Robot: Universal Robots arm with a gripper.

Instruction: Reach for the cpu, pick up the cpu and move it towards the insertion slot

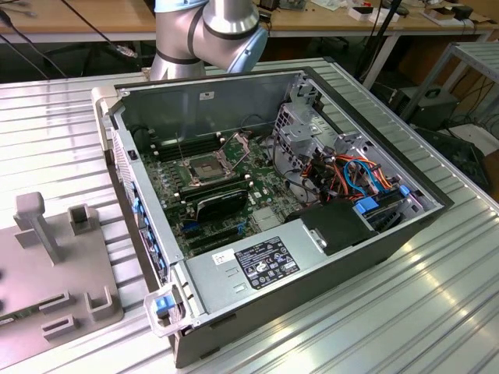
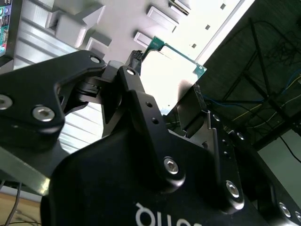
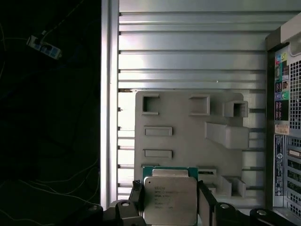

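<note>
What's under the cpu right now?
In the first wrist view the cpu sits between the gripper fingers, above the grey fixture plate on the ribbed table. The plate directly beneath it has raised holders.

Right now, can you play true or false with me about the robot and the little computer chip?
1. The gripper is shut on the cpu. True; in both wrist views the fingers press its two sides.
2. The cpu already sits in the insertion slot. False; the socket's dark centre is bare in the exterior view.
3. Below the cpu, in the first wrist view, lies a grey holder plate. True.
4. The computer case has its side cover on. False; it lies open, with the motherboard showing.
5. The grey holder plate lies inside the computer case. False; it lies beside it on the ribbed table.
</note>
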